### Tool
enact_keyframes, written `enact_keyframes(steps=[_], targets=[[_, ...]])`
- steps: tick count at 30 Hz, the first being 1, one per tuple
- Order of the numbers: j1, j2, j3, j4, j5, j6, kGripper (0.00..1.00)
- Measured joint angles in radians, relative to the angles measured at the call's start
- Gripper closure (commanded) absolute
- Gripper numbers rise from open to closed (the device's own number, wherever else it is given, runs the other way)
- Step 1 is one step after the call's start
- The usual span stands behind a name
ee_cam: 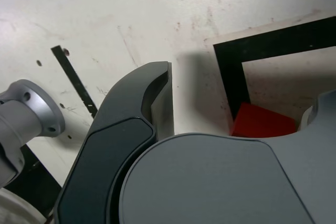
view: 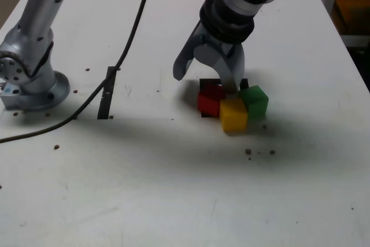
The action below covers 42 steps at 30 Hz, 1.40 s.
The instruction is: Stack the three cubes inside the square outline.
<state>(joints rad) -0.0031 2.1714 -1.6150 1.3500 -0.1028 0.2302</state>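
on white tabletop point(view: 173, 189), wide-open, empty end effector point(view: 207, 79) over red cube point(view: 209, 102) at square outline point(ee_cam: 231, 72), centre frame, probably to grasp

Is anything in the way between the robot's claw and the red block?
Nothing visible. The gripper hangs open right over the red cube, which lies on the square outline. The yellow cube and green cube crowd its side towards the exterior view's right, not between.

Bare table point(view: 173, 189) all round the clustered cubes point(view: 232, 107)
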Motion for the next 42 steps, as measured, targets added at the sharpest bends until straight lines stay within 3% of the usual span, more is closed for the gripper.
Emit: enact_keyframes(steps=[19, 30, 42], targets=[[-0.056, 0.007, 0.028, -0.01, -0.044, -0.009, 0.06], [-0.056, 0.014, 0.036, -0.045, -0.062, 0.021, 0.25], [-0.056, 0.037, 0.028, -0.053, -0.04, 0.026, 0.51]])
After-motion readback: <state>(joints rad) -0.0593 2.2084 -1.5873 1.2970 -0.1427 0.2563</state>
